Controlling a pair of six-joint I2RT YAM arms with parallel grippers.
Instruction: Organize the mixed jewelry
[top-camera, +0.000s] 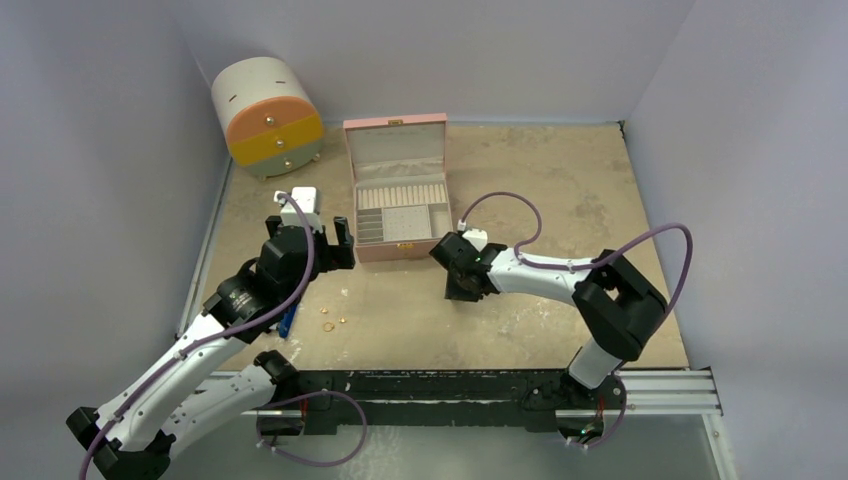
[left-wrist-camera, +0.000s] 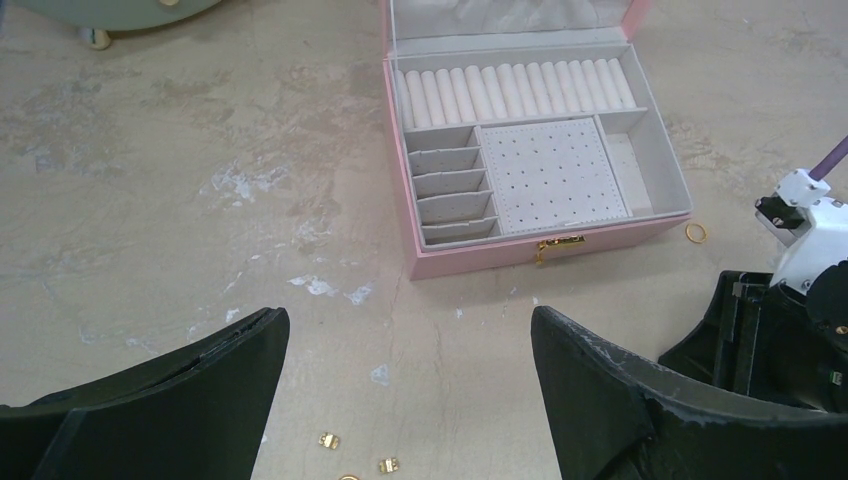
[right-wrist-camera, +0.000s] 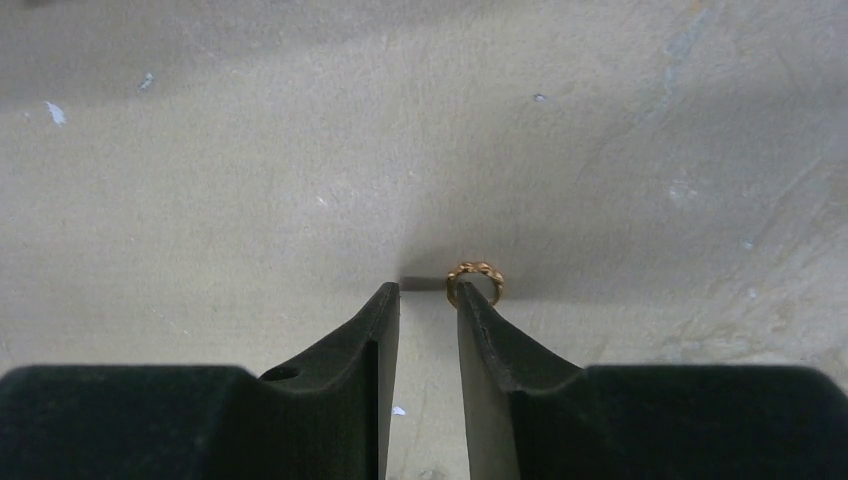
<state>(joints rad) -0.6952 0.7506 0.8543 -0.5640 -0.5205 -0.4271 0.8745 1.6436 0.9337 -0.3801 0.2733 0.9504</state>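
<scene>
Gold ring (right-wrist-camera: 475, 280) on the tabletop (right-wrist-camera: 250, 150), right at one fingertip of the right hand (right-wrist-camera: 428, 292), outside its narrow, empty gap. More gold bits (left-wrist-camera: 329, 439) loose by the wide-spread left hand (left-wrist-camera: 408, 320), short of the pink box (left-wrist-camera: 520, 255).

The left gripper (left-wrist-camera: 410, 315) is spread wide, tilted forward and down. The right arm (top-camera: 545, 276) reaches in toward the middle (elbow sharply bent), and the right gripper (right-wrist-camera: 428, 290) points down, jaws only narrowly apart.
</scene>
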